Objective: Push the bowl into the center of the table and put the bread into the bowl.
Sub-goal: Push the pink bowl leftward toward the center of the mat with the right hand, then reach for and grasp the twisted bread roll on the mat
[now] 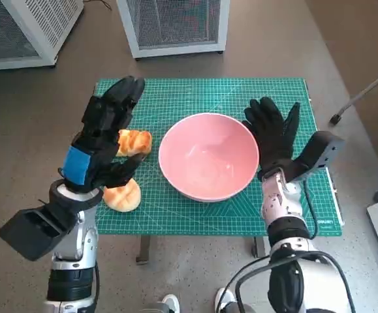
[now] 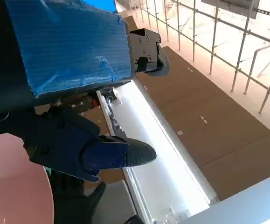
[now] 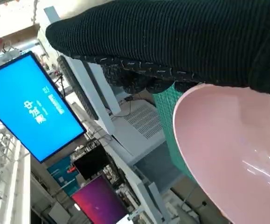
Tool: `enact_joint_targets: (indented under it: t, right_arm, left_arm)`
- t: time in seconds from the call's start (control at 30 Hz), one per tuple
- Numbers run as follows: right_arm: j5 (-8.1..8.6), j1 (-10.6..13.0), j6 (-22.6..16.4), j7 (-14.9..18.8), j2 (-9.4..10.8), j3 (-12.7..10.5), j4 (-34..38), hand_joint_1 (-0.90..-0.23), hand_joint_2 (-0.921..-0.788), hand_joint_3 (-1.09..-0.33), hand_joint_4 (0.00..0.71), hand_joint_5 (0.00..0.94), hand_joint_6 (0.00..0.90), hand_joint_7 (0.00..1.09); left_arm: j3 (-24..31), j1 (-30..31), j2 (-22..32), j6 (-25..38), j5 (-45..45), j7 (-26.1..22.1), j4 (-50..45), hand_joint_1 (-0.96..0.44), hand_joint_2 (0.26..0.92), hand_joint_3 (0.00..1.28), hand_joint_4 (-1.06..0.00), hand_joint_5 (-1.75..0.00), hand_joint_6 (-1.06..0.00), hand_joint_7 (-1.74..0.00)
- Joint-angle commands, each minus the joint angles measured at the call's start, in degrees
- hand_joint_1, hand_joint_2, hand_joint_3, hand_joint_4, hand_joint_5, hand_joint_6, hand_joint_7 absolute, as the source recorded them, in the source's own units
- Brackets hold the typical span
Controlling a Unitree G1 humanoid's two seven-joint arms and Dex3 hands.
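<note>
from the head view, the pink bowl [image 1: 209,156] sits near the middle of the counter [image 1: 175,215], on its green cutting mat [image 1: 195,98]. two pieces of bread lie beside the bowl on my left side: one golden bread roll [image 1: 134,141] partly behind my left hand [image 1: 104,134], and a rounder bread bun [image 1: 123,195] nearer the counter's front edge. my left hand hangs above them with its fingers [image 1: 125,94] spread and holding nothing. my right hand [image 1: 271,132] stands just beside the bowl's rim on my right, gloved fingers spread, gripping nothing. small white print runs along the mat's front corner, too small to read.

from the left wrist view, blue tape covers the hand's back and a black thumb [image 2: 114,153] juts out, touching nothing; a slice of the pink bowl shows at the edge.

from the right wrist view, the glove [image 3: 181,42] arches over the bowl's rim. a blue screen [image 3: 30,112] carries white characters i cannot read.
</note>
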Motion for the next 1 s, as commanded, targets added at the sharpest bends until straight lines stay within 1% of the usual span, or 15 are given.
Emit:
enact_joint_targets:
  t: [0.03,0.27,0.33,0.43,0.53,0.6,0.63,0.67,0.7,0.73,0.77,0.8,0.9,0.97,1.0]
  right_arm:
    - [0.14,0.37,0.87,0.08,0.07,-0.52,0.70,-0.396,-0.921,-0.632,0.167,0.001,0.120,0.31]
    - [0.46,0.37,-0.27,1.61,-0.84,-1.09,0.19,-0.398,-0.921,-0.633,0.168,0.001,0.119,0.31]
    - [0.84,0.29,-1.02,2.56,-1.23,-1.45,-0.12,-0.401,-0.921,-0.632,0.166,0.001,0.119,0.31]
    - [0.92,0.23,-2.08,3.21,-1.56,-1.57,-0.44,-0.401,-0.921,-0.630,0.158,0.000,0.118,0.31]
    - [0.16,0.19,-5.02,3.83,-2.10,-0.79,-1.40,-0.399,-0.921,-0.630,0.159,0.001,0.119,0.32]
    - [-0.27,0.25,-6.44,4.12,-2.30,-0.29,-1.84,-0.399,-0.918,-0.630,0.161,0.003,0.120,0.32]
    - [-0.70,0.41,-7.87,4.40,-2.45,0.19,-2.36,-0.404,-0.916,-0.630,0.163,0.004,0.121,0.33]
    - [-0.94,0.53,-8.81,4.58,-2.53,0.51,-2.68,-0.409,-0.917,-0.624,0.164,0.004,0.120,0.33]
    - [-1.39,0.86,-10.68,5.19,-2.73,1.11,-3.44,-0.415,-0.919,-0.617,0.166,0.004,0.118,0.34]
    - [-1.86,1.29,-13.13,6.31,-3.05,1.85,-4.58,-0.435,-0.919,-0.602,0.170,0.005,0.118,0.35]
    - [-2.09,1.58,-14.74,7.08,-3.26,2.35,-5.29,-0.443,-0.920,-0.595,0.171,0.005,0.119,0.35]
    - [-1.80,1.96,-16.73,8.87,-3.48,2.65,-6.48,-0.456,-0.920,-0.585,0.172,0.005,0.120,0.35]
    - [-0.38,2.89,-20.91,13.34,-3.57,3.14,-9.51,-0.475,-0.921,-0.557,0.182,0.008,0.126,0.37]
    - [0.71,3.88,-23.82,16.34,-3.14,3.59,-12.53,-0.479,-0.921,-0.549,0.196,0.014,0.130,0.37]
    - [1.53,4.65,-25.27,18.09,-2.70,3.95,-14.64,-0.481,-0.921,-0.545,0.204,0.017,0.131,0.37]
  left_arm:
    - [0.21,0.75,0.47,-0.63,0.26,0.34,-0.70,-0.62,0.921,0.36,-0.15,-0.07,-0.01,-0.49]
    - [0.14,0.55,0.36,-0.58,-0.69,-0.37,0.03,-0.62,0.921,0.36,-0.16,-0.07,-0.01,-0.50]
    - [0.03,0.49,0.27,-0.46,-0.78,-0.42,-0.06,-0.62,0.921,0.36,-0.16,-0.07,-0.01,-0.50]
    - [-0.08,0.49,0.20,-0.38,-0.67,-0.37,-0.30,-0.62,0.921,0.36,-0.16,-0.06,-0.01,-0.50]
    - [0.09,0.21,0.57,-0.43,-0.67,-0.52,-0.27,-0.61,0.921,0.36,-0.16,-0.06,-0.01,-0.51]
    - [0.26,0.09,0.82,-0.44,-0.77,-0.67,-0.18,-0.61,0.921,0.36,-0.16,-0.06,-0.01,-0.51]
    - [0.48,-0.12,1.17,-0.46,-0.73,-0.78,-0.03,-0.61,0.921,0.36,-0.16,-0.06,-0.01,-0.51]
    - [0.61,-0.23,1.39,-0.47,-0.70,-0.85,0.01,-0.61,0.921,0.36,-0.16,-0.06,-0.01,-0.51]
    - [1.00,-0.63,2.02,-0.71,-0.39,-0.92,0.52,-0.61,0.921,0.36,-0.16,-0.06,-0.01,-0.51]
    - [1.60,-1.23,3.09,-1.26,0.40,-0.88,1.38,-0.61,0.921,0.36,-0.17,-0.06,-0.01,-0.51]
    - [1.99,-1.63,3.81,-1.66,0.96,-0.84,1.98,-0.62,0.921,0.36,-0.17,-0.05,-0.01,-0.51]
    - [2.56,-2.26,5.06,-2.50,2.16,-0.67,3.01,-0.62,0.921,0.36,-0.17,-0.05,-0.01,-0.50]
    - [3.49,-3.64,7.98,-4.54,5.33,0.05,5.27,-0.62,0.921,0.35,-0.17,-0.04,-0.01,-0.48]
    - [3.87,-4.65,10.11,-5.78,8.11,0.81,6.76,-0.63,0.921,0.34,-0.17,-0.03,-0.02,-0.47]
    - [3.89,-5.28,11.31,-6.18,9.83,1.31,7.52,-0.63,0.921,0.34,-0.17,-0.03,-0.02,-0.46]
